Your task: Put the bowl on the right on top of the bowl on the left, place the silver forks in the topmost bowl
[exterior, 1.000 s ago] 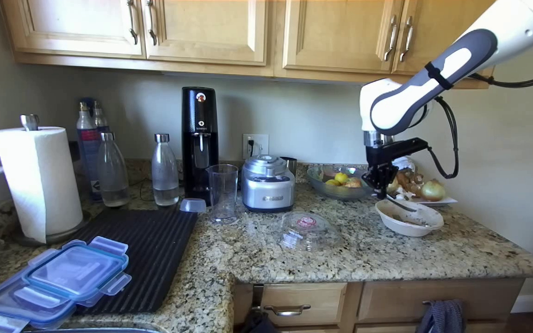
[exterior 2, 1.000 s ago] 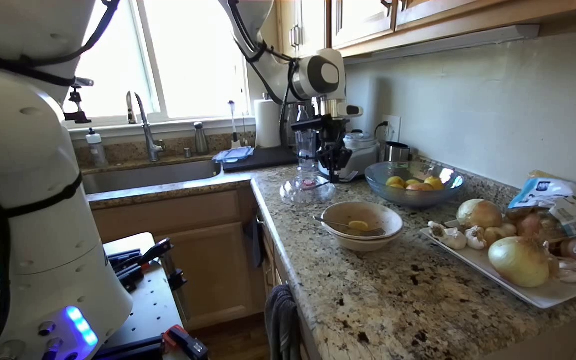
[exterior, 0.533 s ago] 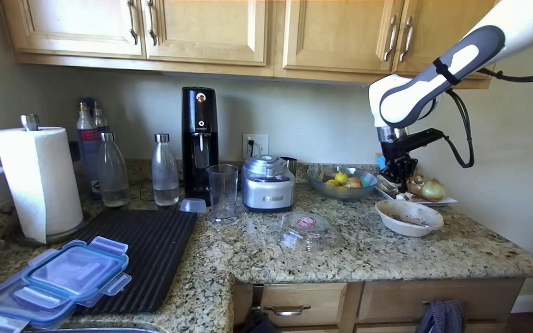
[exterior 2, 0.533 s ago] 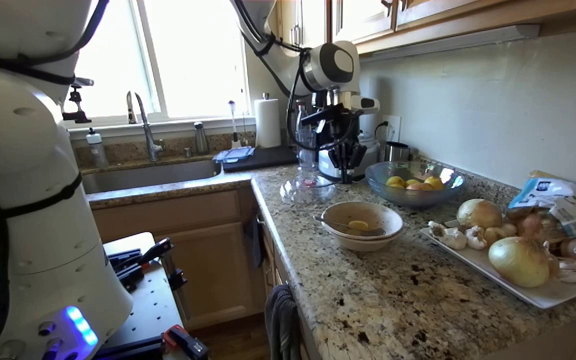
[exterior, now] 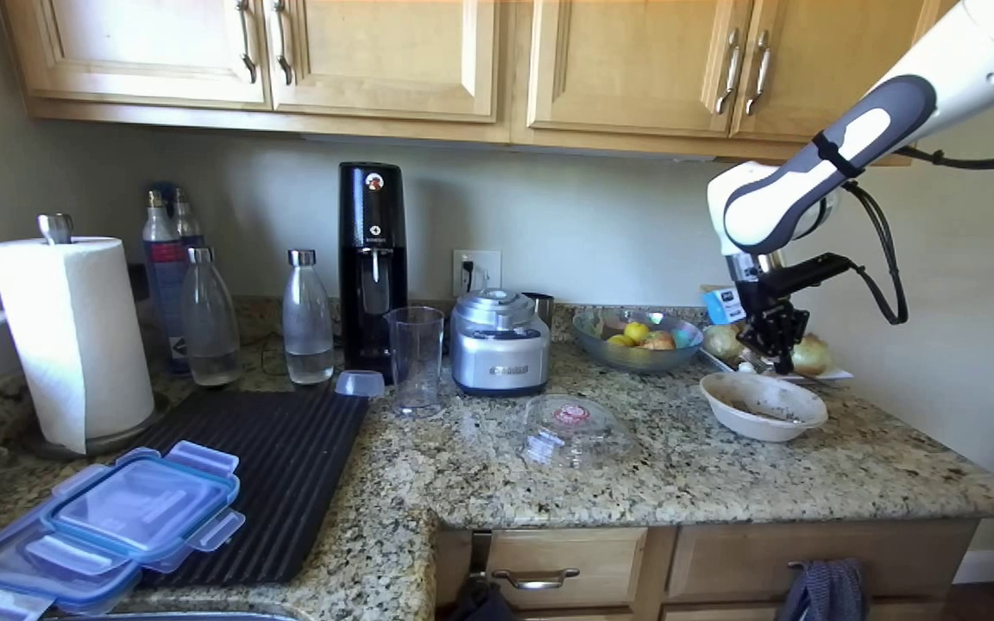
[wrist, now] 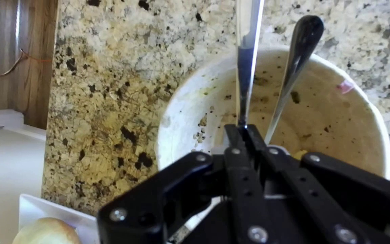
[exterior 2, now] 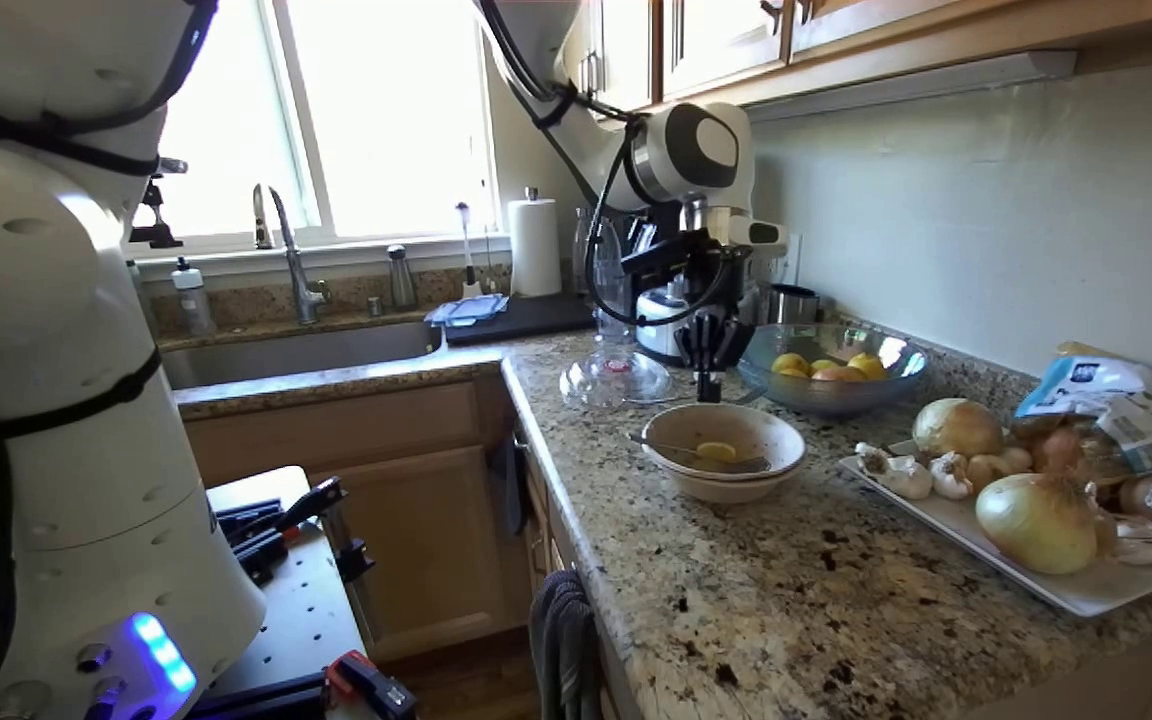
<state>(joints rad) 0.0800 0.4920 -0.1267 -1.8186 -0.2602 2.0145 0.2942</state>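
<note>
Writing first. In an exterior view you have a rounded silver-grey food processor whose nameplate appears to read "Cuisinart", though the letters are small. The badge on the tall black drinks machine is too fine to make out. The clear plastic domed lid bears a round red label, wording illegible. The blue-and-white printed plastic bag, near the pale yellow onions, carries lettering too small to read.

Next, in the wrist view, your black two-fingered pincer has its fingertips together, clamped on a slim silver metal fork. Its handle projects beyond the fingertips and passes above the rim of the round off-white upper bowl; its working end is mostly covered by the pincer. You cannot tell whether this fork touches the bowl.

The upper bowl sits nested in a matching lower bowl on the speckled granite worktop. A second silver fork lies in the upper bowl, handle propped over the rim. A yellow wedge lies there too.
</note>
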